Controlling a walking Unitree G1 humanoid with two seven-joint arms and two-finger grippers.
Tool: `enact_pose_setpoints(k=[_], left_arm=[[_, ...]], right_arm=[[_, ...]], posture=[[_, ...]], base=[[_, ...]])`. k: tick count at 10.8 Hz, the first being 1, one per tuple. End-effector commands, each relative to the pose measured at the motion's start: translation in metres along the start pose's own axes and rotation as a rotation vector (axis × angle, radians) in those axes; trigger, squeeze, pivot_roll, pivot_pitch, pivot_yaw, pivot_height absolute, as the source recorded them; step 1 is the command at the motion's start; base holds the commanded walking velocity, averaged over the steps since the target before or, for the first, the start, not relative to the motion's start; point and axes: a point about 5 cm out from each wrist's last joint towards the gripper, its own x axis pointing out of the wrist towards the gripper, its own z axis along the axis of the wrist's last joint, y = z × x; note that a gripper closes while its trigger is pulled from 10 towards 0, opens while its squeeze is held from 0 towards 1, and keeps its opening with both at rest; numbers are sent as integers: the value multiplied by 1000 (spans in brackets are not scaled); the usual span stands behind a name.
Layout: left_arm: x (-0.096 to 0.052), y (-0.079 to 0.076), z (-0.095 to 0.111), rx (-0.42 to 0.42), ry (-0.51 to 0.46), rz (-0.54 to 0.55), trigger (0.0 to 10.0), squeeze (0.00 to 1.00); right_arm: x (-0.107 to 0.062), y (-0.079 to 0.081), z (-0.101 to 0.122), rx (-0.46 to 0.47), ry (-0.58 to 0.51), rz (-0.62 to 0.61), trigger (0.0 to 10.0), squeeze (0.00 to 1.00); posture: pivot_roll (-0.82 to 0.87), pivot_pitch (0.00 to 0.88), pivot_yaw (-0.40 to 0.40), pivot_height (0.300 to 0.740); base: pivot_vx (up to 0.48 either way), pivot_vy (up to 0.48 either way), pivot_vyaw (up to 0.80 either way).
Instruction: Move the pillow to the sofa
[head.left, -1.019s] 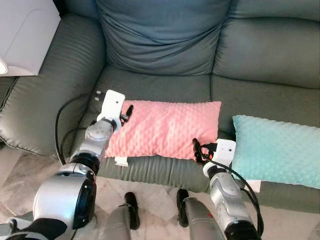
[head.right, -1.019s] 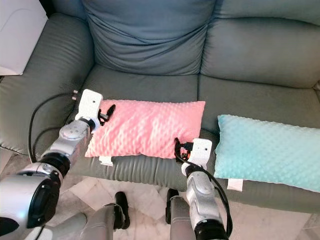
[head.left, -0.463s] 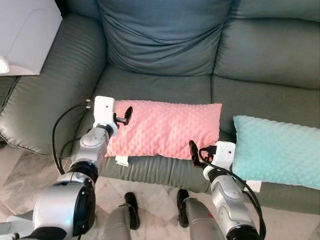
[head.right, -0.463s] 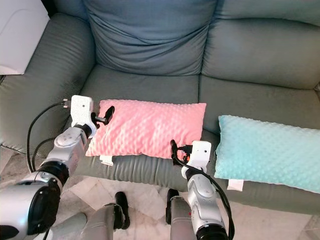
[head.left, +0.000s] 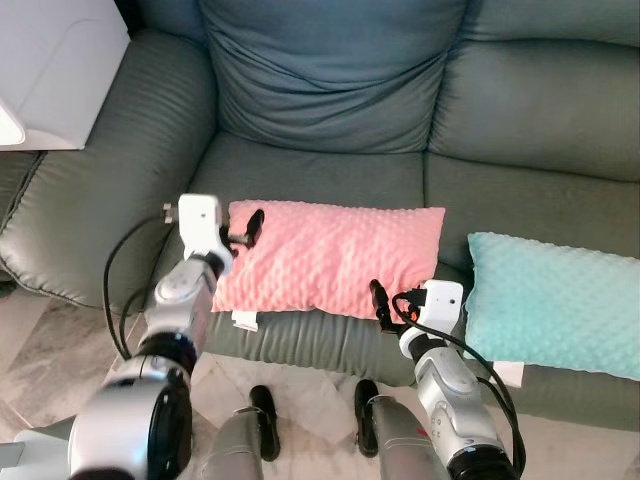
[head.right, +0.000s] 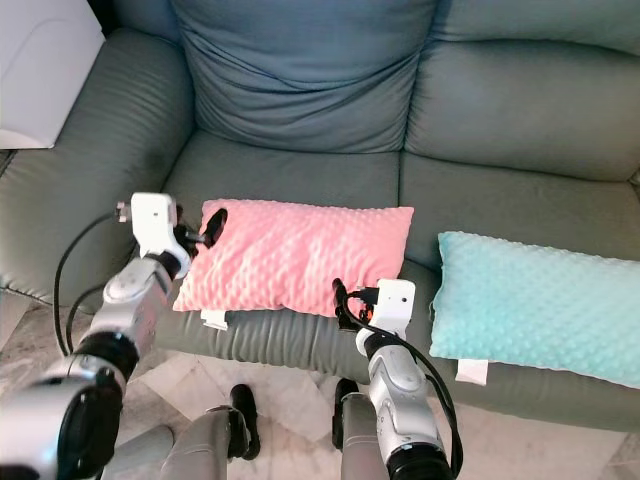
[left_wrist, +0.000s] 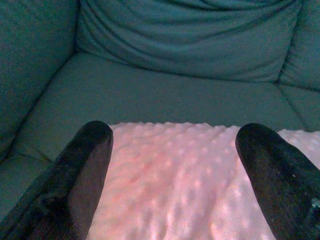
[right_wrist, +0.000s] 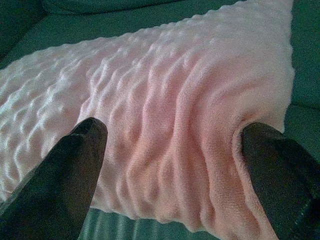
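The left gripper (head.left: 248, 226) sits at the pink pillow's (head.left: 330, 258) left end, its fingers (left_wrist: 80, 175) spread apart with the dimpled fabric between them but nothing clamped. The right gripper (head.left: 380, 303) is at the pillow's near edge toward its right corner, fingers (right_wrist: 70, 165) likewise spread, the fabric lying between them and just ahead. Neither holds anything.

The pillow lies flat on the sofa (head.left: 320, 170) seat, near the front edge, just beside a teal pillow (head.left: 555, 300) on the next cushion. The task looks essentially done, with both grippers let go.

The risk now lies in pulling away. A fingertip could snag the plush cover and drag the pillow forward; it sits close to the seat's front lip, so a small tug might tip it onto the floor (head.left: 60, 350). The left arm's loose cable (head.left: 115, 270) could also catch on the armrest (head.left: 100, 180). The right gripper is near the teal pillow and could nudge it if it swings outward.
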Motion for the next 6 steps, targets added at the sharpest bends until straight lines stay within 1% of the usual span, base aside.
enact_pose_setpoints(k=[1,2,3,4,6], left_arm=[[-8,4,-9,-22,17,-1,10000,624],[-15,7,-16,-33,24,4,10000,1000],[-21,8,-22,-41,41,10,10000,1000],[-28,6,-26,-23,47,-26,10000,1000],[-39,6,-27,-8,62,-71,10000,1000]], right_arm=[[-4,-4,-8,-37,42,-46,10000,1000],[-6,-12,0,-62,17,-97,10000,1000],[-10,-13,6,-74,-5,-107,10000,1000],[-17,-15,19,-146,-57,-117,10000,1000],[-26,-11,35,-196,-99,-118,10000,1000]], posture=[[-135,289,65,740],[-131,272,63,740],[-131,266,61,740],[-136,247,54,740],[-139,215,49,740]], base=[[0,0,0],[0,0,0],[0,0,0],[0,0,0],[0,0,0]])
